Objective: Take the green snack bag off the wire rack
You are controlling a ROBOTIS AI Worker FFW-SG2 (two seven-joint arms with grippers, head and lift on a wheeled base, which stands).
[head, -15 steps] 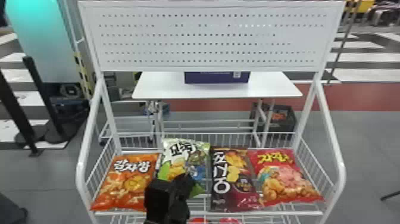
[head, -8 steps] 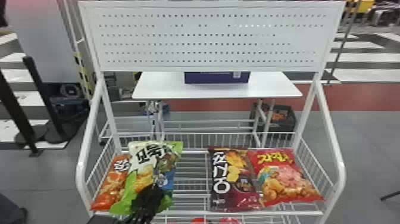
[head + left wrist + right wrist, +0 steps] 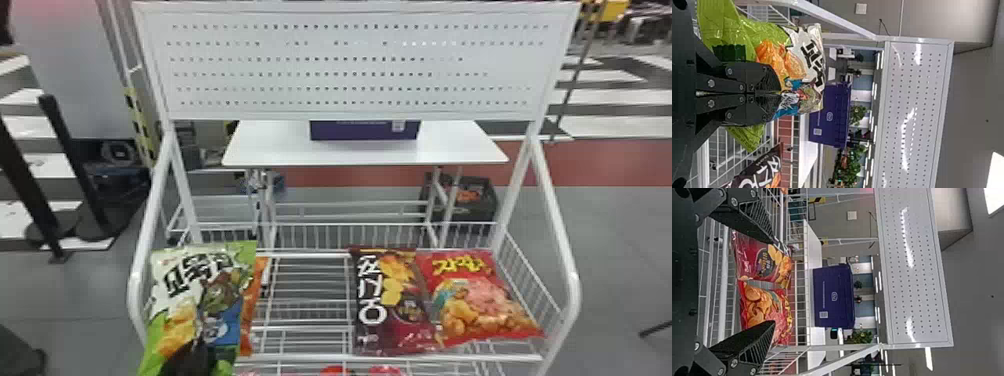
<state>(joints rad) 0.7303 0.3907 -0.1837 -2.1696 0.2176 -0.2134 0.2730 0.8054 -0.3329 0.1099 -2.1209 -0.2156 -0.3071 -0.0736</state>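
From where I'm standing, the left end effector has the green snack bag pinched between its two black fingers, which are brought in narrow on it. The bag stands more or less upright, its top rising above the end effector and its printed front facing the robot. I can't tell whether its lower part is touching the wire rack.

Just beyond that end effector, mostly behind the green bag, an orange snack bag peeks out along the right edge. Well over to the right of the same end effector lies a dark maroon snack bag, and right beside it, farther from the grip, a red snack bag; both lie on the rack.

The right end effector has its fingers spread wide, with nothing between the tips, and the maroon and red bags are ahead of it. Past both end effectors and higher up is the white perforated panel, with a purple box on a white tabletop behind.
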